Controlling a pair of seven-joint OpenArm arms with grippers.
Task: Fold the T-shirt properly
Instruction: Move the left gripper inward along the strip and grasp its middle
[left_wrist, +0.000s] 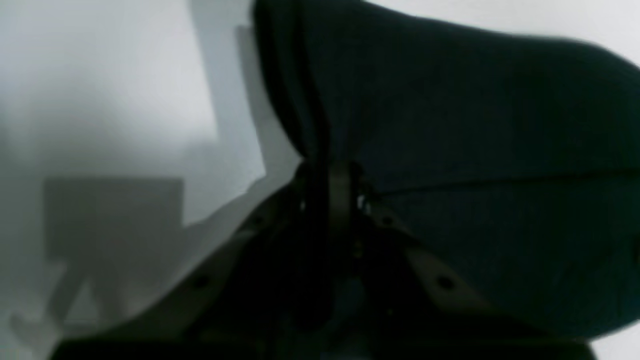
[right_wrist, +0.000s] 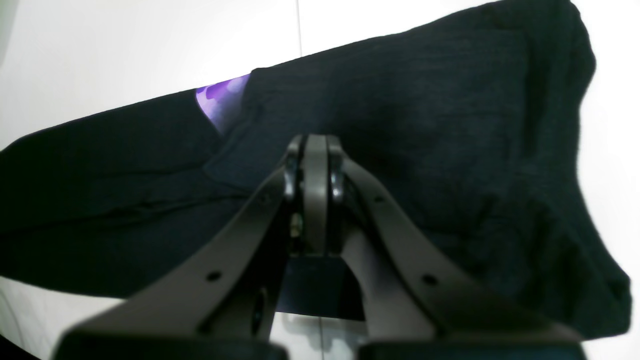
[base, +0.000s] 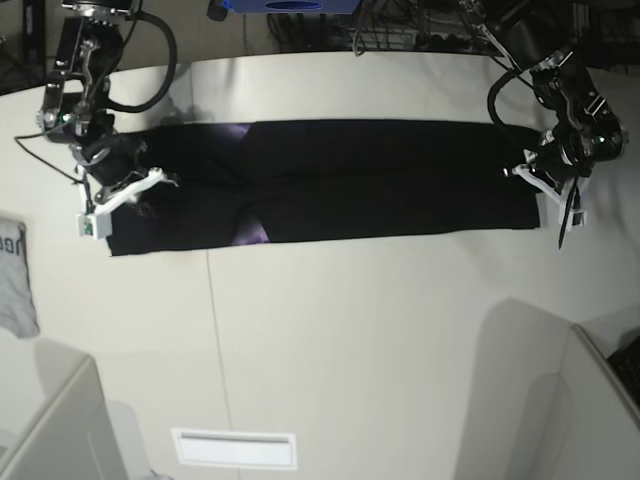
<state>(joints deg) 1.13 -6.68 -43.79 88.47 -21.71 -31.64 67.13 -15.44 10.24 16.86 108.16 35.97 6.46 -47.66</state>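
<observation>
The large black cotton T-shirt (base: 330, 180) lies stretched into a long, narrow band across the far half of the pale white table (base: 350, 330), sides already folded in, a sliver of purple print peeking out. On the shirt's left end in the base view, the right gripper (right_wrist: 311, 150) is clenched, hovering empty above the cloth. At the shirt's opposite end, the left gripper (left_wrist: 332, 192) has its jaws clamped on a bunched fold of fabric. One end gripped, I'd say, so the band can be lifted and doubled over lengthwise. Beyond the shirt's left end, a small grey cloth (base: 15, 275) sits at the table edge.
</observation>
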